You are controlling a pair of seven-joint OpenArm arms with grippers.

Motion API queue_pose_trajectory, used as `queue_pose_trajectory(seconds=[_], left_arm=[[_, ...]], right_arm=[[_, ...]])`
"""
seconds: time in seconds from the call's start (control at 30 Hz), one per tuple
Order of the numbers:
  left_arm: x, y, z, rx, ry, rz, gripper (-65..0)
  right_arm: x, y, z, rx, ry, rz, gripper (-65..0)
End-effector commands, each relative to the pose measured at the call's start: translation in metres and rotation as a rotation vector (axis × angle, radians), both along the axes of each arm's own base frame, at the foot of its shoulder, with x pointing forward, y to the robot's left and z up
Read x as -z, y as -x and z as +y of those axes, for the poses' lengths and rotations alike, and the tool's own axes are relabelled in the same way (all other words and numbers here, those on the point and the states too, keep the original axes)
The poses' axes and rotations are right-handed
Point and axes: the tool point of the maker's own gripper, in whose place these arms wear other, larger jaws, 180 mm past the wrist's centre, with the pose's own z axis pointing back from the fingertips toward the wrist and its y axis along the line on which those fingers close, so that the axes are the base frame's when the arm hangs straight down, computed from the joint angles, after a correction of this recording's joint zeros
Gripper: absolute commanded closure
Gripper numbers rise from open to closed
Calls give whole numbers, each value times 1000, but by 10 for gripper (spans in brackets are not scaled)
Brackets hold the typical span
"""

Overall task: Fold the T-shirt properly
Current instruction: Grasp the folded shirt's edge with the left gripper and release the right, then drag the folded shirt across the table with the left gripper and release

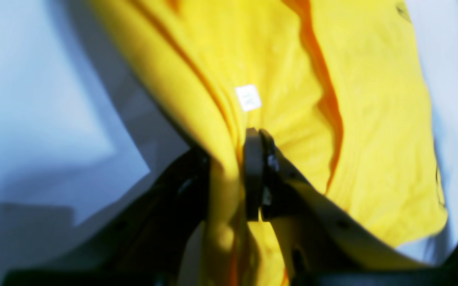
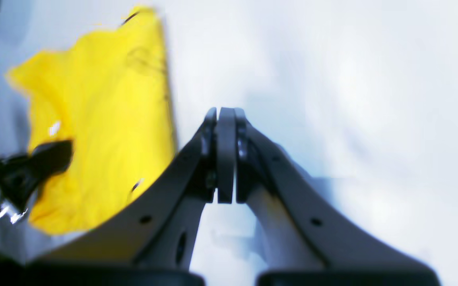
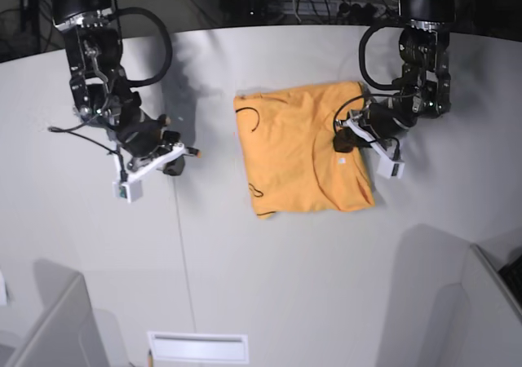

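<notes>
Left gripper [image 1: 235,167] pinches the T-shirt [image 3: 298,151] by its neck tag [image 1: 248,97], fingers narrow on a fold. Right gripper [image 2: 226,155] hangs pressed together, holding nothing, well apart over bare desk [image 3: 245,277].

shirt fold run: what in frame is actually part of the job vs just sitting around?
In the job:
- T-shirt, partly folded on the table
- left gripper, pinching a fold of the shirt near the white neck tag
- right gripper, shut on nothing, off the shirt

Just there:
- table
- cables behind the table
- white slotted plate at the near edge
</notes>
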Motion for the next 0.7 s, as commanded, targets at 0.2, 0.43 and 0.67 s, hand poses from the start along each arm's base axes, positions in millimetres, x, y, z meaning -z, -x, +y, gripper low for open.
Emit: queue_pose_trajectory(seconds=[0.2, 0.43, 0.67], left_arm=[[2, 2, -9, 253, -158, 24, 0], [-1, -1, -34, 522, -284, 7, 0], [3, 0, -73, 797, -428, -44, 0]], right_arm=[[-2, 5, -65, 129, 26, -40, 0], [29, 45, -130, 327, 32, 46, 0], [35, 79, -146, 402, 24, 67, 0]])
